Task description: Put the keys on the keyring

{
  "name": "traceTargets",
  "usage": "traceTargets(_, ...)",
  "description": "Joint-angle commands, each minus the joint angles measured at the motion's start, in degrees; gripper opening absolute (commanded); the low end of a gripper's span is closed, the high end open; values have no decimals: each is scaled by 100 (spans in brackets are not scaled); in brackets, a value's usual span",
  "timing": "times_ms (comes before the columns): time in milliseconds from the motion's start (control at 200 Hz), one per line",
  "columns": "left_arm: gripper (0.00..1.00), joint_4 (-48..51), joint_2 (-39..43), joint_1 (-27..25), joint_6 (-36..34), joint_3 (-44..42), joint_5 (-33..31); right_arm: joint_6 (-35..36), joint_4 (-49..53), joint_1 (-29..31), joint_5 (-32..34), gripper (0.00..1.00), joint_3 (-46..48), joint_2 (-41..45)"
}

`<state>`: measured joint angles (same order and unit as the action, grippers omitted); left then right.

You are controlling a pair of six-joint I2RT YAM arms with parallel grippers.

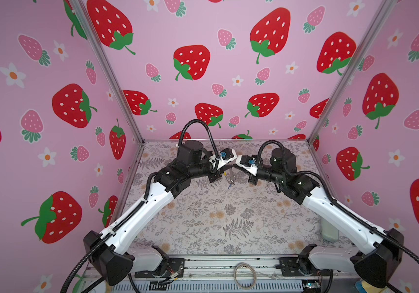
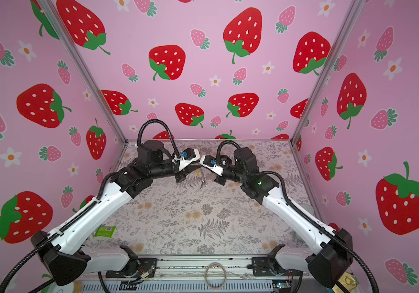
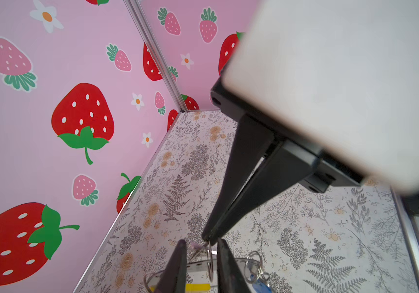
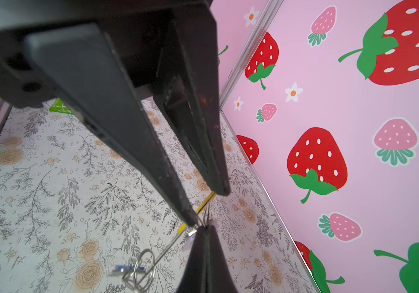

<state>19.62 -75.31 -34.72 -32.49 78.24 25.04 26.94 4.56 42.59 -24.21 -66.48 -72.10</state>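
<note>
setting: both arms reach to the far middle of the flower-print counter and meet there tip to tip, above its surface.
right gripper: drawn down to a closed point, as the left wrist view shows. Its tips pinch the thin wire of the keyring right by the yellow section.
keyring: held up off the counter between the two grippers, hanging down from the right gripper's tips.
yellow section: runs slantwise past the right gripper's tips. In both top views it sits on the left side of the keyring.
left gripper: jaws a little apart, with a narrow gap between them. It grips nothing that I can make out.
small loop: stands edge-on in the left gripper's gap and seems to touch neither finger.
lilac-tag key: only a scrap of the pale tag shows, against one fingertip of the left gripper. The blade is hidden.
blue-tag key: hangs at the keyring's low end, clear of both grippers.
loop cluster: small metal rings bunched beside the blue tag.
pale hoop: plain, lying on the metal rail at the near edge, in the middle, well apart from the grippers.
green packet: flat on the counter, near left, just beside the left arm.
</note>
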Motion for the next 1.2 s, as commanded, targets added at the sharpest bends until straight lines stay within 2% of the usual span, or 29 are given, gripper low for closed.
traceTargets(0,23,133,-61,22,71,144,127,-64,-97,19,20,0,-48,48)
traceTargets(345,19,270,-219,19,225,291,-61,-175,-254,18,100,0,-43,21)
traceTargets(695,7,263,-364,18,286,427,-28,-185,-315,19,183,0,-19,46)
traceTargets(710,2,265,-369,19,287,431,-26,-188,-323,17,183,0,-12,46)
traceTargets(735,0,266,-374,18,282,430,-21,-202,-337,19,188,0,-14,50)
traceTargets(795,0,279,-387,18,272,446,17,-198,-356,21,203,0,11,75)
traceTargets(930,0,158,-311,50,241,363,212,-147,-508,5,440,19,330,290)
traceTargets(1190,0,-585,-123,412,568,-21,1294,-263,-988,-285,-32,32,939,748)
